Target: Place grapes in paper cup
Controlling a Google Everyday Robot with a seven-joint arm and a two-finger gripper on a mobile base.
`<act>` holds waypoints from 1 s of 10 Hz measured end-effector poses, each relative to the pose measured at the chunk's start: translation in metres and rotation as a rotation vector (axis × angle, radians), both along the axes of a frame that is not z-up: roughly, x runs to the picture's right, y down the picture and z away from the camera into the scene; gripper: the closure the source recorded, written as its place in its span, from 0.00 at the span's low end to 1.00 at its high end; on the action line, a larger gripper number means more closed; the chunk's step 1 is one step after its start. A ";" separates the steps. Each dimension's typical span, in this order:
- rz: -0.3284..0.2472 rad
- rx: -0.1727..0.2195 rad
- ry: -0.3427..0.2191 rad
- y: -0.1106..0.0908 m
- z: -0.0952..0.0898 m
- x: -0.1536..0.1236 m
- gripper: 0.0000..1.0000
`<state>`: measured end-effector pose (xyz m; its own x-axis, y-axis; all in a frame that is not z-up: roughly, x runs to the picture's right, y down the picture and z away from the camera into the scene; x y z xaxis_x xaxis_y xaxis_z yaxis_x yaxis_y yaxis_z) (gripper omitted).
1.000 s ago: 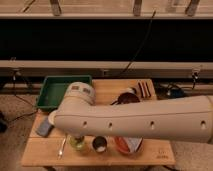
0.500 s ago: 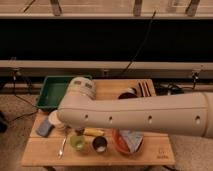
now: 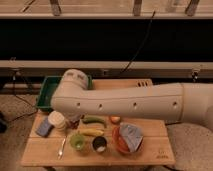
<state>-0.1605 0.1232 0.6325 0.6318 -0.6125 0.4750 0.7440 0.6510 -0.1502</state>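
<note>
The paper cup [image 3: 56, 120], off-white and short, stands on the left part of the wooden table [image 3: 150, 155], just below my arm's elbow. The grapes are partly hidden from view. My big white arm [image 3: 130, 104] crosses the picture from the right and bends above the cup. My gripper is out of sight behind the arm and is nearly shut; I cannot tell whether it holds anything. A small dark shape [image 3: 75, 119] shows under the arm just right of the cup, and it is part of the grapes.
A green tray [image 3: 46, 92] sits at the back left. A blue sponge [image 3: 44, 127] lies left of the cup. Nearby are a green vegetable [image 3: 94, 120], a banana [image 3: 90, 132], an orange-red fruit [image 3: 115, 119], a green cup [image 3: 76, 142], a dark cup [image 3: 99, 144], a fork [image 3: 62, 147] and a reddish bowl [image 3: 120, 145].
My arm has risen in the view, uncovering the paper cup, the banana and the things in the middle of the table.
</note>
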 end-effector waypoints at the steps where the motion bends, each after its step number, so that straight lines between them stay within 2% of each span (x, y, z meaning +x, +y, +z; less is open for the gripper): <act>1: -0.016 -0.002 -0.011 -0.001 0.002 -0.010 0.93; 10: -0.122 -0.012 -0.074 -0.008 0.019 -0.067 0.93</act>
